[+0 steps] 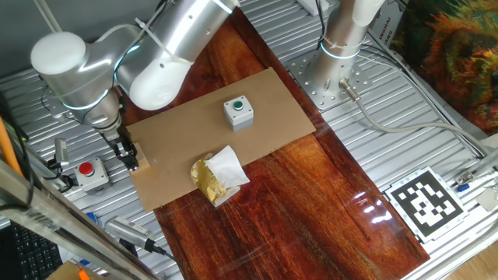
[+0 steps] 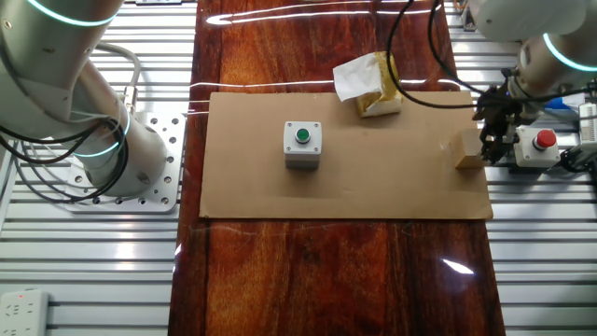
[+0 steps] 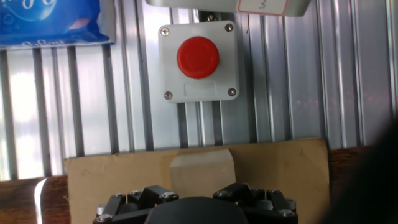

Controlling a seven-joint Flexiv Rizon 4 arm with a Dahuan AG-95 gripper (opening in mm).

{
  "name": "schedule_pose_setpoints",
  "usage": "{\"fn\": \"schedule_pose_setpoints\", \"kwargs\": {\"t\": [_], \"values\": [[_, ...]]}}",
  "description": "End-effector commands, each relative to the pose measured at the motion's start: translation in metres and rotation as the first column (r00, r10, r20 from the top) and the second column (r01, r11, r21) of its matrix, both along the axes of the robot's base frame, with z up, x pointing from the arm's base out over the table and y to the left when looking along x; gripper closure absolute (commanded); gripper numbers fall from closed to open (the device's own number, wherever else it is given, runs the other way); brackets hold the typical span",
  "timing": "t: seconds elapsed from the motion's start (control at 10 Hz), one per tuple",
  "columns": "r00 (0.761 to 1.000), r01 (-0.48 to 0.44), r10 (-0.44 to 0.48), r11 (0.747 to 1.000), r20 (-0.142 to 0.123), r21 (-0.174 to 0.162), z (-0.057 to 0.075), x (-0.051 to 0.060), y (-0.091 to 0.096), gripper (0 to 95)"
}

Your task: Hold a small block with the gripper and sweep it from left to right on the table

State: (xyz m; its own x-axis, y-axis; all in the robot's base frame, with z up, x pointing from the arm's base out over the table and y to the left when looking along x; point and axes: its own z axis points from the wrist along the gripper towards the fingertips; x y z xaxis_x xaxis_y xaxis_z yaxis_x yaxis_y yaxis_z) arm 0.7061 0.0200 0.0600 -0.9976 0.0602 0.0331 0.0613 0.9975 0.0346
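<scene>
The small block [image 1: 137, 160], a light-tan wooden cube, sits at the left end of the cardboard sheet [image 1: 264, 101] that lies on the red-brown table [image 1: 311, 202]. My gripper [image 1: 126, 153] is above the block with its black fingers wide open. The other fixed view shows the block [image 2: 468, 150] at the sheet's right edge with the gripper [image 2: 488, 147] over it. In the hand view the block [image 3: 201, 169] lies straight ahead above the gripper's black body [image 3: 196, 208]. The fingertips are hidden there.
A grey box with a green button [image 1: 238, 111] stands mid-sheet. A crumpled gold-and-white wrapper [image 1: 218, 177] lies at the sheet's near edge. A red-button box [image 1: 92, 173] sits on the ribbed metal just past the block. An upright white-and-silver post [image 1: 346, 31] stands at the back.
</scene>
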Motion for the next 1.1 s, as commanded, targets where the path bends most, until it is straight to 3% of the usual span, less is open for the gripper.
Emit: {"fn": "schedule_pose_setpoints", "kwargs": {"t": [0.1,1.1], "values": [[1.000,-0.005,0.005,1.000,0.001,0.000,-0.003,0.001,0.000,19.0],[1.000,-0.012,0.012,1.000,0.000,0.000,-0.018,-0.001,-0.004,19.0]]}}
